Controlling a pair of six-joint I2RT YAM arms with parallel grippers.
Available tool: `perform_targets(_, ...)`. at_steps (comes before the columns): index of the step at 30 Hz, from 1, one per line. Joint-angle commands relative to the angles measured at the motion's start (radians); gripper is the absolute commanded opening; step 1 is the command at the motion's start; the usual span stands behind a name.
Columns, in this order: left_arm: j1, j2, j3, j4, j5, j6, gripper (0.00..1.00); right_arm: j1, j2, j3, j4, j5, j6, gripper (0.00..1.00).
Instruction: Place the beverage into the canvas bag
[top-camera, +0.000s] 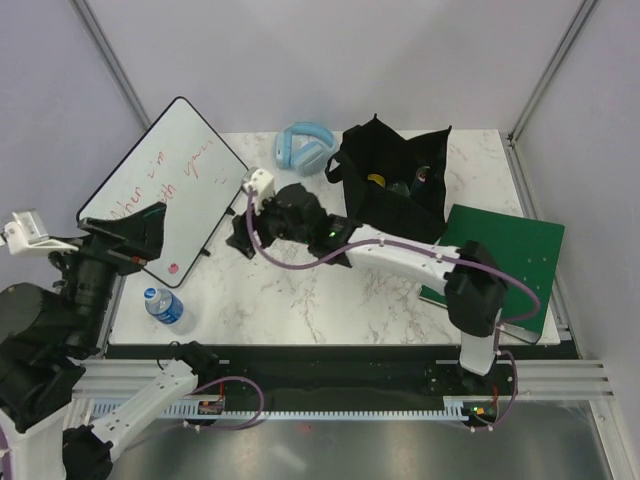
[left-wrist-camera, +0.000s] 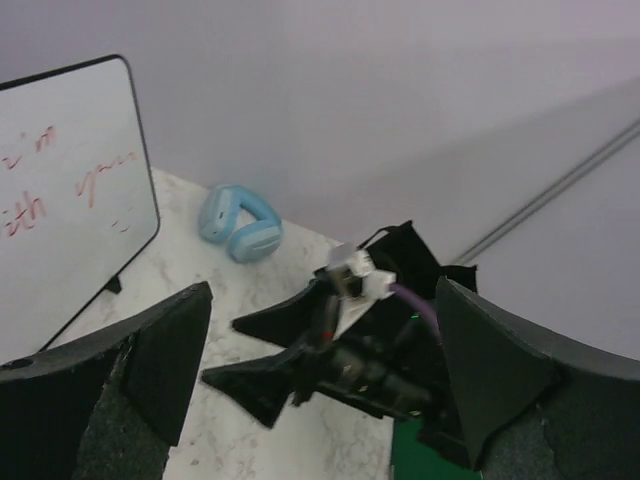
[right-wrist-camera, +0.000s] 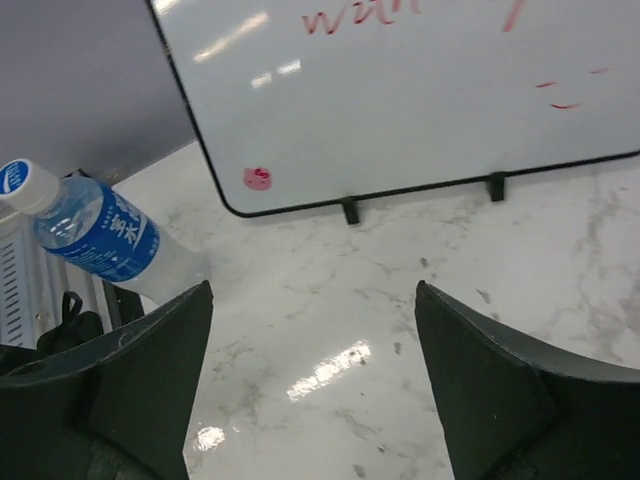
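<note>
We find the water bottle (top-camera: 163, 306) standing upright at the near-left corner of the worktop (top-camera: 330, 300), white cap on, blue label showing. The canvas bag (top-camera: 392, 208) sits along the far edge toward the far-right corner, well apart from the bottle. Its mouth is open, and what lies inside is too dark for us to name.

The right claw (right-wrist-camera: 312, 290) reaches across to left of centre, near the foot of the whiteboard (top-camera: 160, 175). Its fingers are spread wide with nothing between them, and the bottle is off to one side of them. The left claw (left-wrist-camera: 322, 290) hangs by the left edge, also spread wide and holding nothing.

Blue headphones (top-camera: 303, 148) lie at the far edge, and a green book (top-camera: 505, 255) lies at the right edge, just beside the bag.
</note>
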Motion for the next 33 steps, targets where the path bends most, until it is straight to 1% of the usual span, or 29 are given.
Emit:
perform_targets(1, 0.002, 0.033, 0.097, 0.066, 0.225, 0.075, 1.0, 0.094, 0.105, 0.097, 0.232, -0.084, -0.072, 0.89)
perform_targets(3, 0.002, 0.031, 0.131, 0.066, 0.257, 0.071, 1.0, 0.141, 0.154, 0.127, 0.284, -0.096, -0.102, 0.89)
perform_targets(6, 0.002, 0.028, 0.163, 0.066, 0.297, 0.066, 1.0, 0.195, 0.206, 0.19, 0.308, -0.107, -0.148, 0.89)
perform_targets(7, 0.002, 0.025, 0.17, 0.065, 0.301, 0.071, 1.0, 0.207, 0.22, 0.206, 0.309, -0.104, -0.16, 0.89)
perform_targets(10, 0.002, 0.008, 0.174, 0.065, 0.313, 0.071, 1.0, 0.256, 0.283, 0.29, 0.299, -0.089, -0.163, 0.84)
perform_targets(11, 0.002, 0.005, 0.174, 0.065, 0.314, 0.069, 1.0, 0.266, 0.318, 0.334, 0.292, -0.089, -0.163, 0.83)
perform_targets(13, 0.002, -0.006, 0.173, 0.063, 0.316, 0.071, 1.0, 0.287, 0.346, 0.365, 0.288, -0.081, -0.189, 0.83)
perform_targets(18, 0.001, -0.023, 0.174, 0.057, 0.324, 0.08, 1.0, 0.313, 0.401, 0.404, 0.302, -0.076, -0.224, 0.82)
perform_targets(22, 0.001, -0.041, 0.18, 0.053, 0.313, 0.088, 1.0, 0.326, 0.432, 0.422, 0.309, -0.078, -0.253, 0.76)
perform_targets(29, 0.001, -0.066, 0.185, 0.051, 0.305, 0.083, 1.0, 0.333, 0.501, 0.46, 0.343, -0.063, -0.247, 0.78)
perform_targets(33, 0.001, -0.067, 0.184, 0.043, 0.31, 0.086, 1.0, 0.339, 0.528, 0.49, 0.332, -0.026, -0.267, 0.8)
